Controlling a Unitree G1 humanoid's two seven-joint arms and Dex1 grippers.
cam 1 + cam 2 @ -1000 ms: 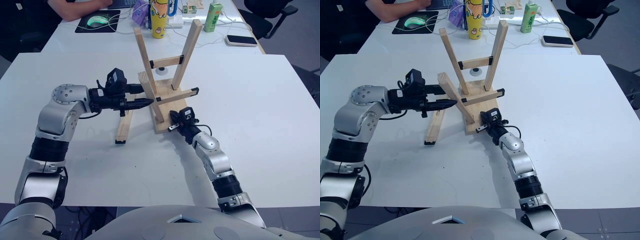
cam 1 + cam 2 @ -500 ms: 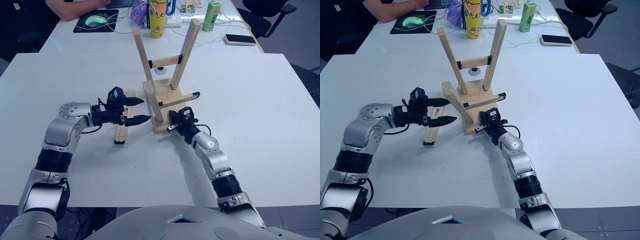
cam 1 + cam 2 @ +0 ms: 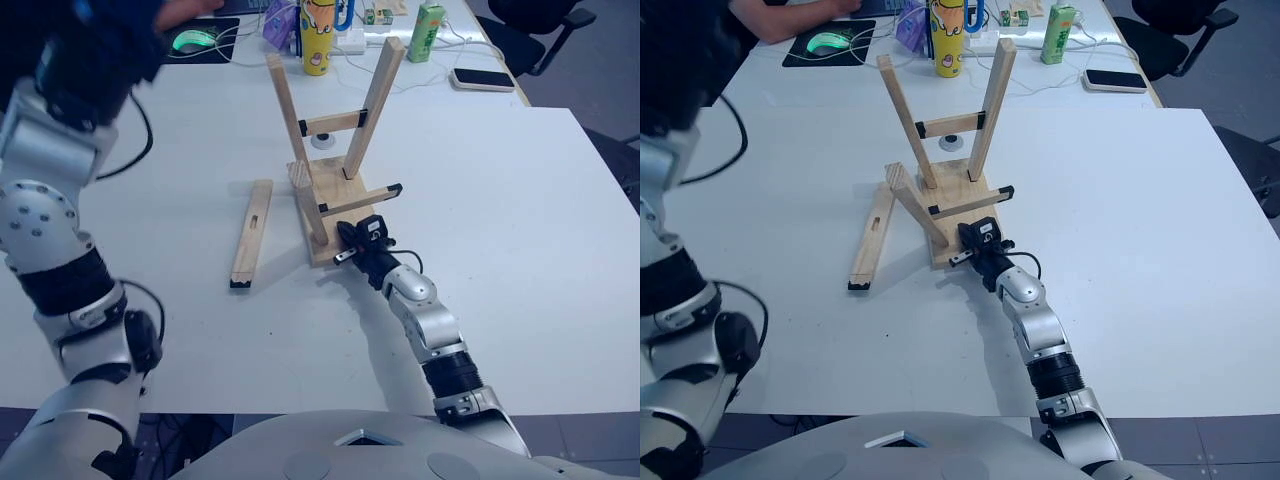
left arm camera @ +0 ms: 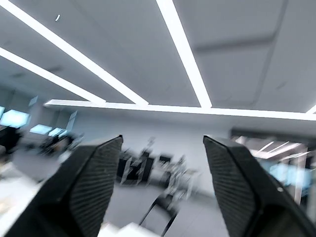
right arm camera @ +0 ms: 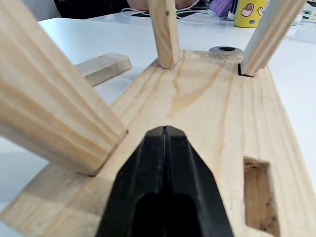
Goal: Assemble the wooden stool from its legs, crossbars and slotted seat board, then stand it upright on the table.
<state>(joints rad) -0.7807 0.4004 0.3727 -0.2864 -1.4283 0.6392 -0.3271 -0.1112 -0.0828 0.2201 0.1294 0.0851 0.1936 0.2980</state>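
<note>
Although the stool is partly built, it is not finished. The seat board (image 5: 197,98) lies upside down in the middle of the worktop (image 3: 520,200). Two legs (image 3: 285,105) stand in its far slots, joined by a crossbar (image 3: 332,124). A third leg (image 3: 310,205) sits in a near slot but leans, and a second crossbar (image 3: 358,199) runs from it with its far end free. The fourth leg (image 3: 250,233) lies flat on the worktop just beside the board, on the robot's left, and one slot (image 5: 256,192) in the board is empty.

The right gripper (image 5: 165,143) rests at the board's near edge, its jaws clenched together over the wood and grasping nothing. The left gripper (image 4: 163,143) is raised high above the worktop and points at the ceiling, its jaws spread apart and empty.

By this reading, what is left is to fit the last leg, seat the free crossbar end, straighten the leaning leg and turn the stool onto its feet.
</note>
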